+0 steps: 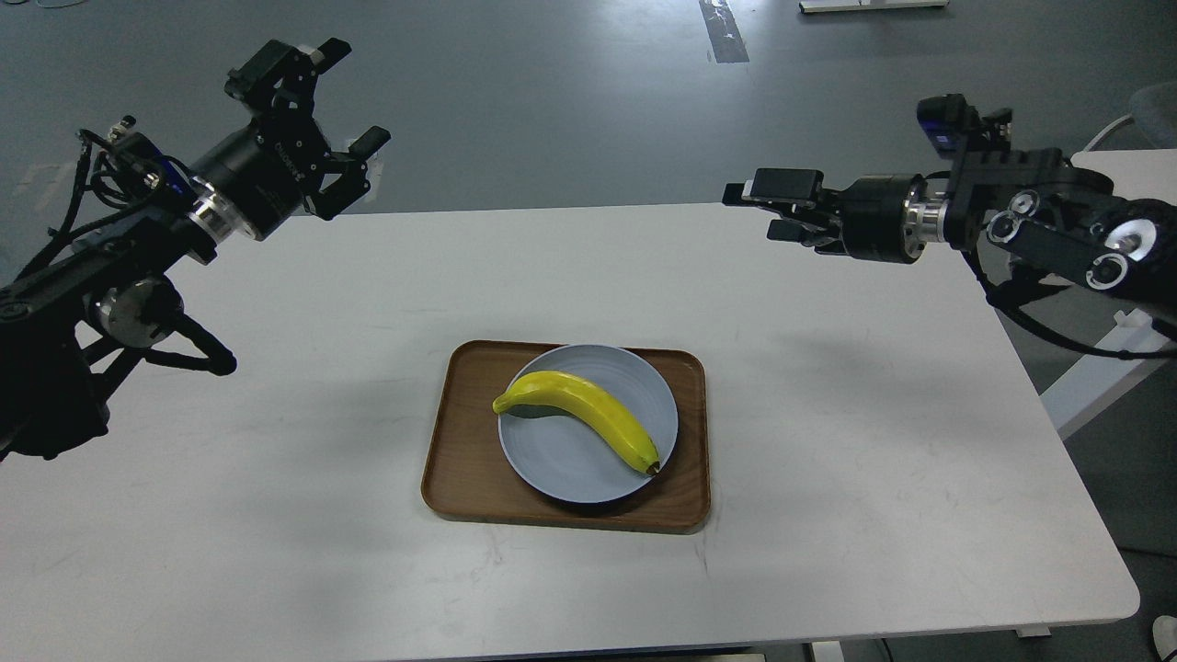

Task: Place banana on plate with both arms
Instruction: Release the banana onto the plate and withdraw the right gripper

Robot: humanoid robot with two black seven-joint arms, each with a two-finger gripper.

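Note:
The yellow banana lies across the pale blue-grey plate, stem end at the left rim, dark tip at the right. No gripper touches it. My left gripper is open and empty, raised high beyond the table's far left edge. My right gripper is open and empty, raised over the far right part of the table, well away from the plate and pointing left.
The plate sits on a brown wooden tray in the middle of the white table. A second white table edge shows at the far right. Grey floor lies beyond.

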